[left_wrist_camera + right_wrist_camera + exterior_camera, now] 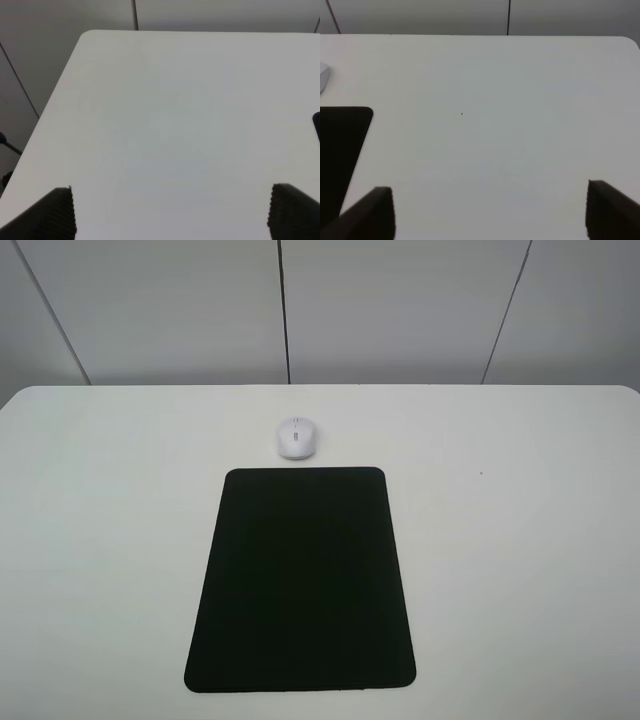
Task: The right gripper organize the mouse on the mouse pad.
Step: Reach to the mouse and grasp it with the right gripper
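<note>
The white mouse (297, 437) sits on the white table just beyond the far edge of the black mouse pad (302, 578), not on it. Neither arm shows in the high view. In the right wrist view my right gripper (490, 210) is open and empty over bare table, with the pad's corner (340, 145) and a sliver of the mouse (322, 76) off to one side. In the left wrist view my left gripper (172, 210) is open and empty above bare table, with a sliver of the pad (317, 122) at the frame edge.
The white table (520, 540) has a rounded far edge against a grey panelled wall (400, 310). A tiny dark speck (481, 474) lies on the table right of the pad.
</note>
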`<control>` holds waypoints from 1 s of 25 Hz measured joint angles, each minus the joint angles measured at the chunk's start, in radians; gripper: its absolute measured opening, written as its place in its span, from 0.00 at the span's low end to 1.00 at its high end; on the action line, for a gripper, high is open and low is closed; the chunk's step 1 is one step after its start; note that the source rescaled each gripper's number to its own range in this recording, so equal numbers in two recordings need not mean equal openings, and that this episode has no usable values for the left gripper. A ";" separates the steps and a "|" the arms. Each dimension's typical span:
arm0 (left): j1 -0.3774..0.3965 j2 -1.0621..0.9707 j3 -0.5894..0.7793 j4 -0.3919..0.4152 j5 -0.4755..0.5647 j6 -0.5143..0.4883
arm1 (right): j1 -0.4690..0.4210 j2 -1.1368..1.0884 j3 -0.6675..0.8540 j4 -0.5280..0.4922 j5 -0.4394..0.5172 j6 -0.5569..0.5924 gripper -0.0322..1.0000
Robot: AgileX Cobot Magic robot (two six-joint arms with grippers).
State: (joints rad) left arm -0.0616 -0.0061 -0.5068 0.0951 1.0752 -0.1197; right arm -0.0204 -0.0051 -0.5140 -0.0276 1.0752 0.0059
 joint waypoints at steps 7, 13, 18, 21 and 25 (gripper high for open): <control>0.000 0.000 0.000 0.000 0.000 0.000 | 0.000 0.000 0.000 0.000 0.000 0.000 0.98; 0.000 0.000 0.000 0.000 0.000 0.000 | 0.000 0.000 0.000 0.000 0.000 0.000 0.98; 0.000 0.000 0.000 0.000 0.000 0.000 | 0.000 0.000 0.000 0.000 0.000 0.000 0.98; 0.000 0.000 0.000 0.000 0.000 0.000 | 0.000 0.000 0.000 0.000 0.000 0.000 0.98; 0.000 0.000 0.000 0.000 0.000 0.000 | 0.000 0.000 0.000 0.000 0.000 0.000 0.98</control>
State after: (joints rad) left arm -0.0616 -0.0061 -0.5068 0.0951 1.0752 -0.1197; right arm -0.0204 -0.0051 -0.5140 -0.0276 1.0752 0.0059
